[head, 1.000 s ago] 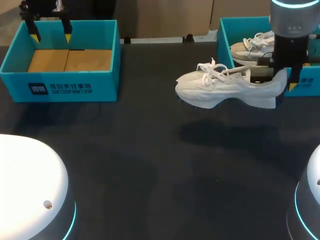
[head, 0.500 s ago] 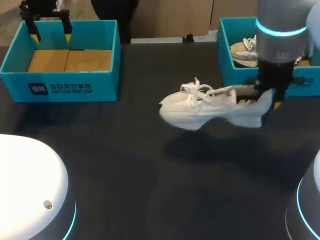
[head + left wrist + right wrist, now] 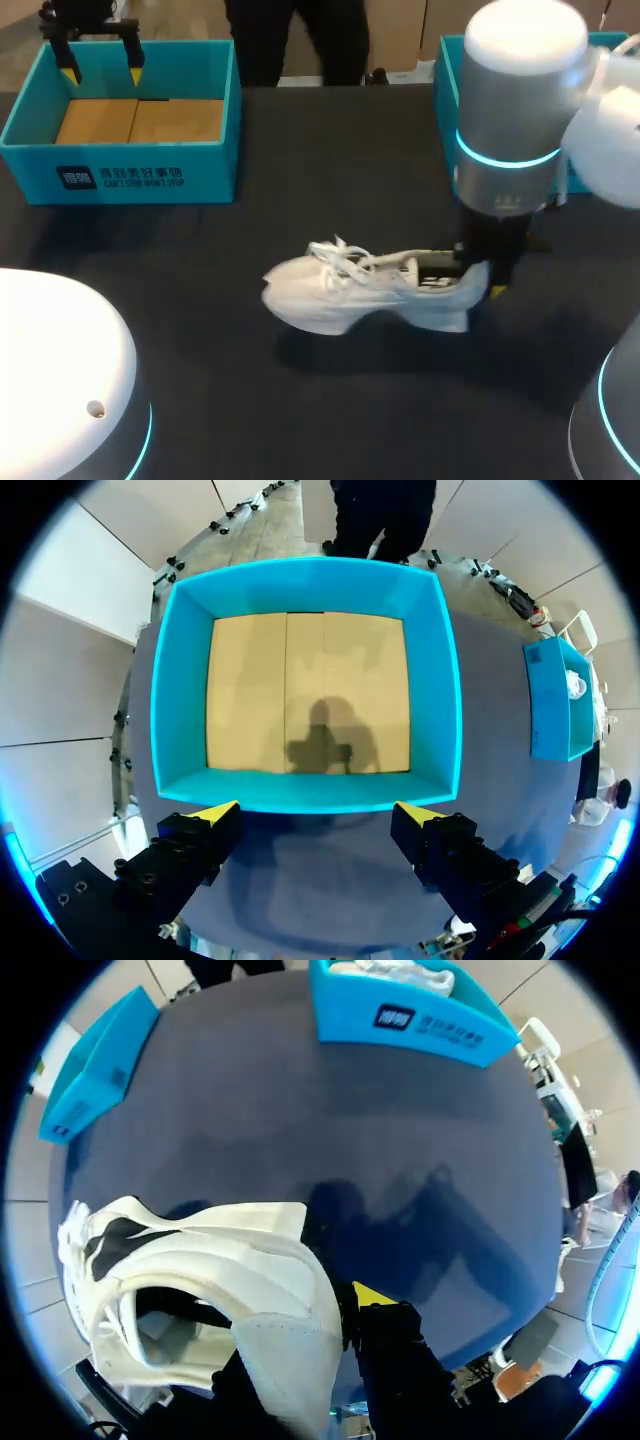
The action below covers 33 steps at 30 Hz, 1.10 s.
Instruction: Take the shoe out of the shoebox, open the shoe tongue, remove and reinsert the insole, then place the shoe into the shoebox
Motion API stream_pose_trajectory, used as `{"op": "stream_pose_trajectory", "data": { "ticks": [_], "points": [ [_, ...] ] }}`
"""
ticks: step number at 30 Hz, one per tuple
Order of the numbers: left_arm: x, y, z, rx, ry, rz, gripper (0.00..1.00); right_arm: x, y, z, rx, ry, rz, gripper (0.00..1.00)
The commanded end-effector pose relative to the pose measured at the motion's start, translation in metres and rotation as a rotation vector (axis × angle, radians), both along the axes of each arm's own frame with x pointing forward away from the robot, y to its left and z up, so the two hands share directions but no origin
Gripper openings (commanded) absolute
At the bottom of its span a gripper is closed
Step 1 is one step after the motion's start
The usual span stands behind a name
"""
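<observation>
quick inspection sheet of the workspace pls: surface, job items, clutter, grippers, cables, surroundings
surface: dark table, no spills or marks seen
job's things: white shoe mid-table, upright, toe toward my left, held by its heel; resting on the surface or just above it, cannot tell. Empty shoebox at the far left, cardboard floor showing. Second shoebox at the far right, something white inside.
clutter: nothing seen
grippers: left gripper above the empty shoebox, fingers open, holding nothing. Right gripper shut on the shoe's heel, one finger inside, one outside.
cables: a braided one by my right arm
surroundings: nothing seen reaching over the table
</observation>
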State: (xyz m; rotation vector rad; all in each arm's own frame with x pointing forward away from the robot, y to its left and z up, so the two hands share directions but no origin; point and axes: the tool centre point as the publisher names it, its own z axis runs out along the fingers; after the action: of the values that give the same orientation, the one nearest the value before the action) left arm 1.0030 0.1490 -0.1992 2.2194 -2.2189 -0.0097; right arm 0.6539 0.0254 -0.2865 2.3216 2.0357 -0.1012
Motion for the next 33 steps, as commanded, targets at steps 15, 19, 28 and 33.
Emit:
{"op": "stream_pose_trajectory", "data": {
  "ticks": [15, 19, 28, 33],
  "points": [
    [-0.001, 0.001, -0.001, -0.002, -0.002, 0.000, 1.00, 0.006, 0.026, -0.026, -0.014, 0.038, 0.020, 0.00],
    [-0.001, 0.001, -0.001, -0.002, -0.002, 0.000, 1.00, 0.002, 0.046, -0.043, -0.017, 0.053, 0.047, 0.00],
    [-0.001, 0.001, -0.001, -0.002, -0.002, 0.000, 1.00, -0.007, 0.075, -0.062, -0.023, 0.053, 0.075, 0.00],
    [-0.001, 0.001, -0.001, -0.002, -0.002, 0.000, 1.00, -0.009, 0.083, -0.074, -0.027, 0.072, 0.066, 0.00]
  ]
}}
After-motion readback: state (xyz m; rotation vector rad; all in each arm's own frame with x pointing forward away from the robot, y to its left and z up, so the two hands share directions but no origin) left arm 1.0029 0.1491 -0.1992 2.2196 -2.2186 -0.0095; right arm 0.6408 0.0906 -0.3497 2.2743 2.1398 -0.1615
